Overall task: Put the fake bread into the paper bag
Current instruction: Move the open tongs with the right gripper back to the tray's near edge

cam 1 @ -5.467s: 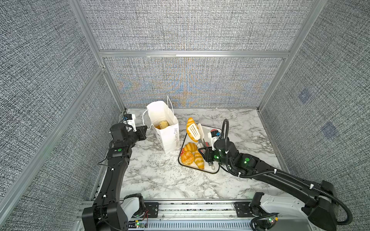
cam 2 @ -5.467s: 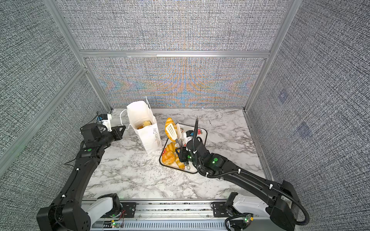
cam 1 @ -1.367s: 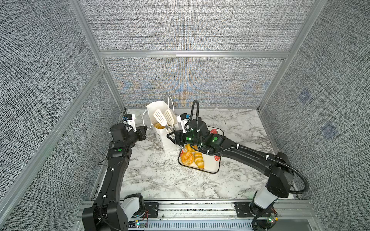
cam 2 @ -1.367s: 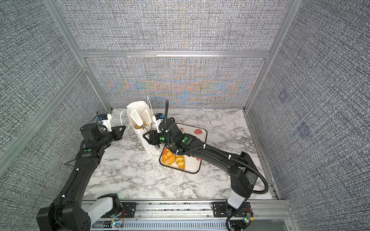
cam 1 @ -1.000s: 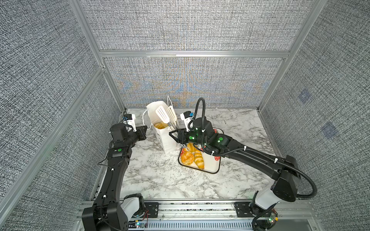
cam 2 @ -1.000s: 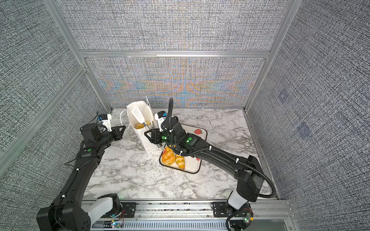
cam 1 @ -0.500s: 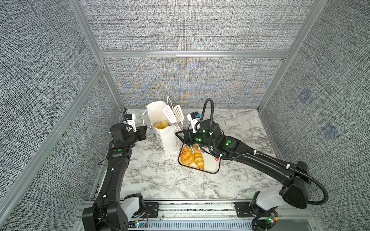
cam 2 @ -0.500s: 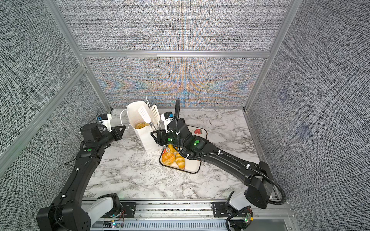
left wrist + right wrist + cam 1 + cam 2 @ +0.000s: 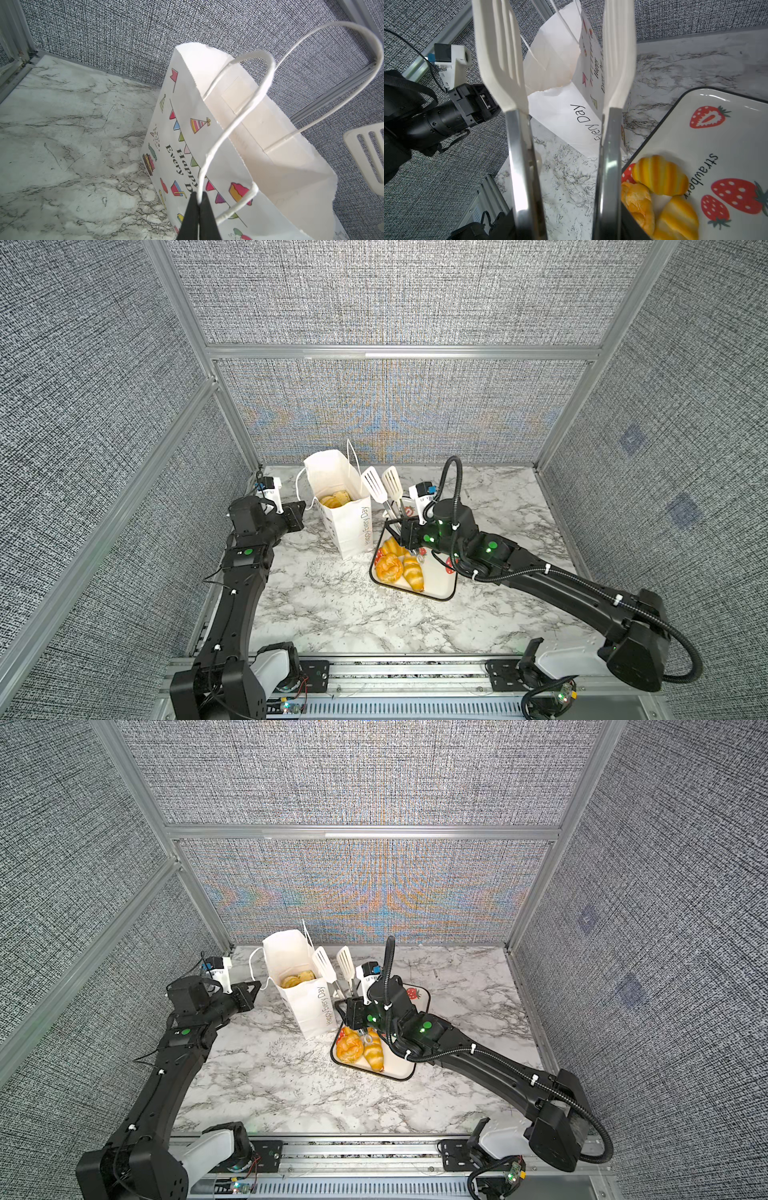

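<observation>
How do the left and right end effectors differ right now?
The left end effector is pinched shut on the paper bag's cord handle; the right end effector grips tongs. The left sits beside the bag, the right at the tray's edge. Shared: neither carries fake bread; the tongs' blades stand apart, empty.

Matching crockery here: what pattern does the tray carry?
The tray shows red strawberries on white; clearest in right wrist view.

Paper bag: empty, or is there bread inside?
Not empty: bread lies inside the bag, seen through its open top in both top views.
</observation>
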